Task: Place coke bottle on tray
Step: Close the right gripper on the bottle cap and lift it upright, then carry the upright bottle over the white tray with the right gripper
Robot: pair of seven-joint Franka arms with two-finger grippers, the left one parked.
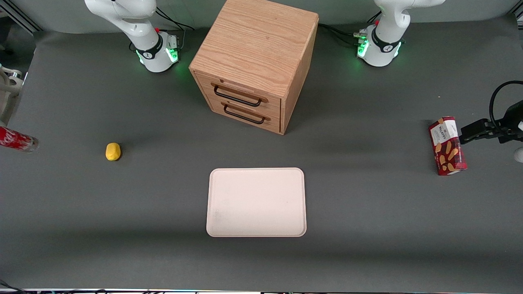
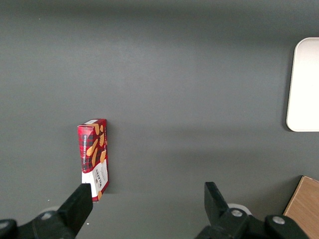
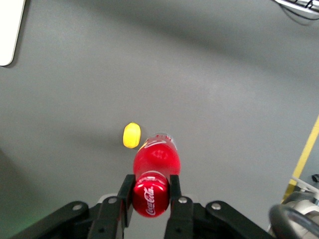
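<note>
At the working arm's end of the table, the small slim red coke bottle with white script logo shows at the front view's edge, apparently held off the dark grey table mat, though that view cuts off what carries it. The right wrist view settles it: the black two-finger gripper has its fingers clamped on the bottle's red cap end, the clear base pointing away toward the mat. Next comes the small yellow lemon-like lump, lying on the mat near the bottle. Further along, the large flat cream-pink rectangular tray sits bare, nearer the front camera than the oak two-drawer wooden cabinet. Toward the parked arm's end stands the red snack box with biscuit pictures.
</note>
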